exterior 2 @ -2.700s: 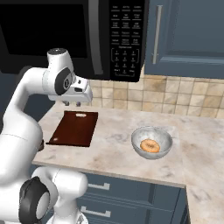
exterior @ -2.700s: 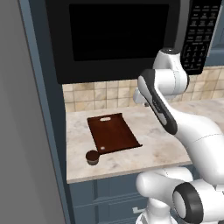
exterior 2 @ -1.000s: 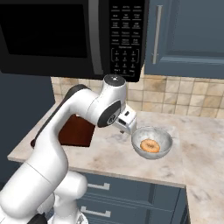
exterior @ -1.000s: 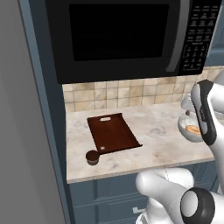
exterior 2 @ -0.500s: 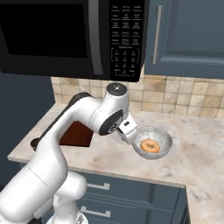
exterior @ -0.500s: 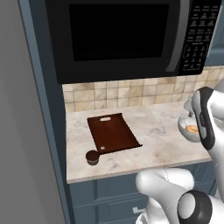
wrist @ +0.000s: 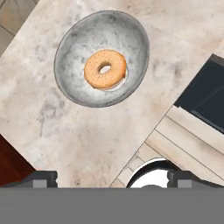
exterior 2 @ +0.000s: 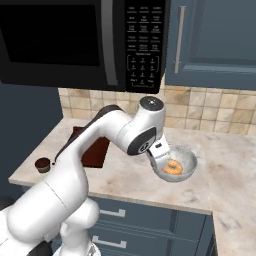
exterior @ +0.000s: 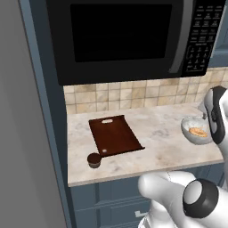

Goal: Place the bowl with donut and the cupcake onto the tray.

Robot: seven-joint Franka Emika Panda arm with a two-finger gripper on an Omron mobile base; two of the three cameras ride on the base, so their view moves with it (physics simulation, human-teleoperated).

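Table point(exterior: 160, 133): marbled beige stone top, carrying every item below; taken as the landmark for all places.

Board point(exterior: 115, 135): flat dark reddish-brown rectangle, lying on the left half of the table, its slot handle pointing toward the tiled back wall point(exterior: 133, 95); a small white dot is showing near its front corner. Nothing is sitting on it.

Cupcake point(exterior: 94, 160): small, dark brown, standing upright on the table just off the board's front left corner, close to the table's front edge. Also showing at the table's left end in the right base view point(exterior 2: 43, 164).

Bowl point(wrist: 103, 57): round, glossy grey-white, resting on the right part of the table, well apart from the board.

Donut point(wrist: 105, 69): orange-tan ring, lying flat in the bottom of the bowl, hole facing up.

Tool point(wrist: 112, 181): hanging above the table beside the bowl, its two dark tips point(wrist: 41, 178) standing spread wide with nothing between them; it is gripping nothing.

Microwave point(exterior: 129, 38): black, hanging above the table.
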